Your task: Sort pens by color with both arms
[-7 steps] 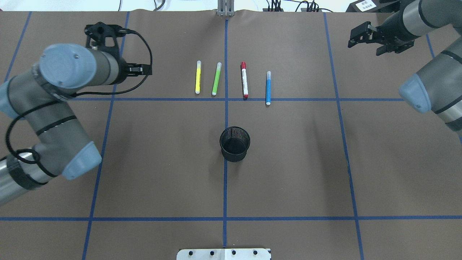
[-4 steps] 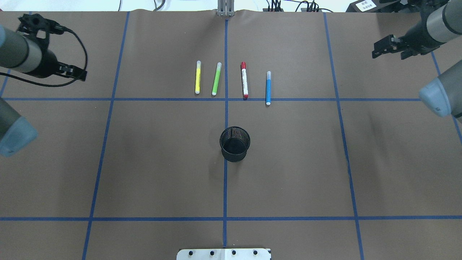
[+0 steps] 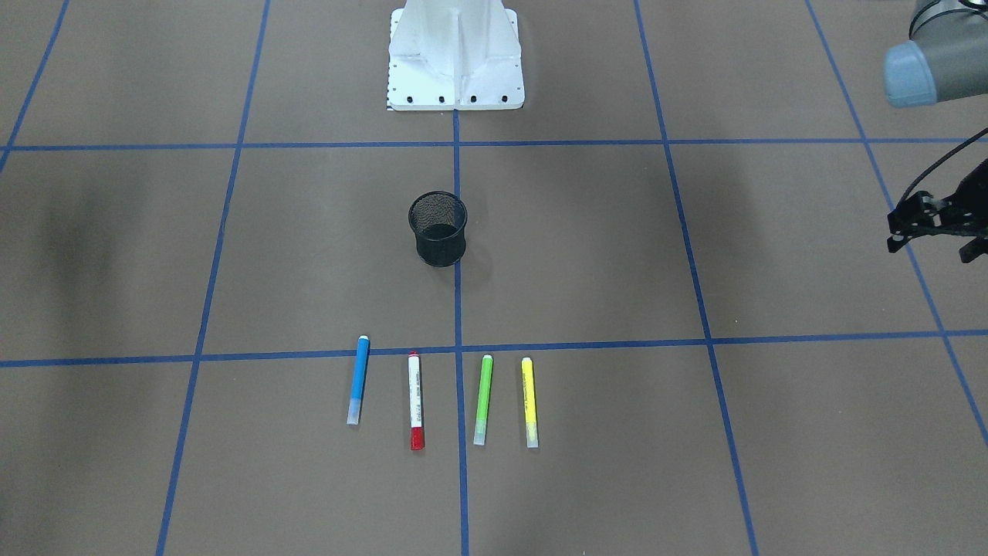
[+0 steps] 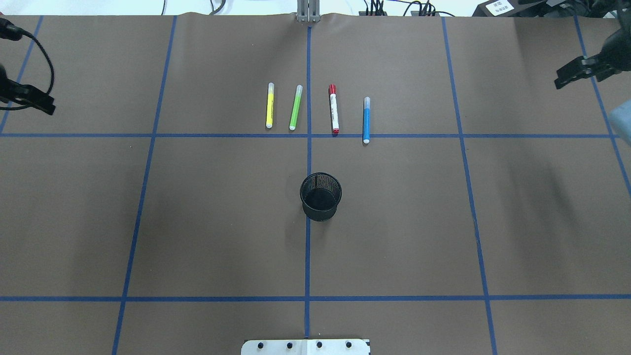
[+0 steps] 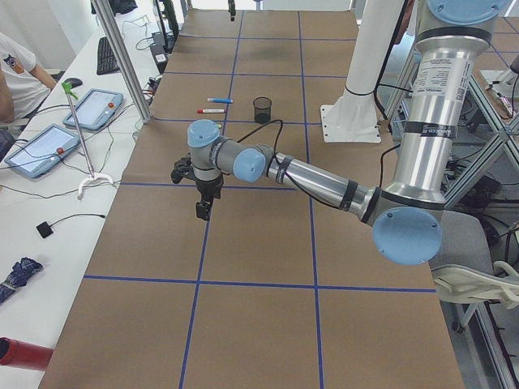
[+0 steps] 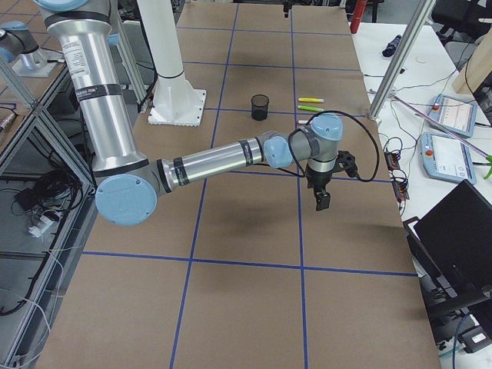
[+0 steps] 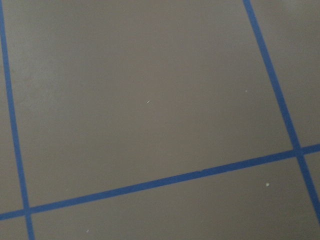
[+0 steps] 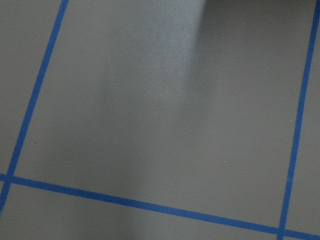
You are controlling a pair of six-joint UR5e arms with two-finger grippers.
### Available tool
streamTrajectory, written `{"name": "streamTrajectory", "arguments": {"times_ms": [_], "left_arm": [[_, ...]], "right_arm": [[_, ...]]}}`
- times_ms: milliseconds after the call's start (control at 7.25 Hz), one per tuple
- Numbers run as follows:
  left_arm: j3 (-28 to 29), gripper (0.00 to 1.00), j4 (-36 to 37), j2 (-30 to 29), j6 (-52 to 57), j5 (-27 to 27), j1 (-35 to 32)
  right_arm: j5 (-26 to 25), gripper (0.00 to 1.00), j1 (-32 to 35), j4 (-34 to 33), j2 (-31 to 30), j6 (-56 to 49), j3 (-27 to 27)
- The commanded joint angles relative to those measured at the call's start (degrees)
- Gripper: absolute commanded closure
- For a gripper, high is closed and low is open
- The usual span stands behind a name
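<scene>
– Brown paper (image 4: 222,222) covers the whole table, ruled into squares by blue tape (image 4: 307,256); nearest the robot sits the white base plate (image 4: 305,346); what worries you from here?

– Working outward: the black mesh cup (image 4: 320,196) stands upright on the centre line, between the plate and the pens; a low sweep towards the row could tip it, I think; beyond it four pens lie flat side by side, none touching: the yellow pen (image 4: 270,106), the green pen (image 4: 296,107), the red-capped pen (image 4: 334,109), the blue pen (image 4: 366,121).

– And the pincers?

– Both hang out at the table's sides, well apart from the row: the left gripper (image 4: 34,101) at one edge, the right gripper (image 4: 572,78) at the other; neither has a pen, since all four lie on the paper; the fingers of both stand wide open.

– So the risks?

– Yellow and green lie near each other; fingers closing on one might nudge its neighbour; round barrels may roll on smooth paper; the left arm (image 5: 316,180) and the right arm (image 6: 215,157) reaching for the middle together could clash.

– And further off?

– Cables (image 4: 394,9) trail past the paper's far edge; the left side view shows a bench with tablets (image 5: 93,109) and a person's sleeve (image 5: 15,65).
</scene>
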Motion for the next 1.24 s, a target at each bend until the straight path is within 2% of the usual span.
{"name": "streamTrajectory", "arguments": {"times_ms": [0, 138, 276, 1103], "left_arm": [[2.6, 0.0, 1.6, 2.6, 7.1, -3.1, -4.0], [2.5, 0.0, 1.6, 4.0, 6.6, -5.4, -4.7], [2.4, 0.0, 1.1, 5.2, 6.5, -6.3, -4.9], [3.5, 0.0, 0.6, 5.7, 6.5, -7.7, -6.1]], "right_arm": [[2.5, 0.01, 4.0, -3.0, -3.8, -6.8, -1.0], [5.2, 0.01, 5.3, -3.1, -4.7, -8.0, -1.7], [5.8, 0.01, 5.3, -3.2, -4.8, -7.3, -1.7], [4.9, 0.01, 5.2, -2.8, -5.4, -7.2, -1.7]]}}
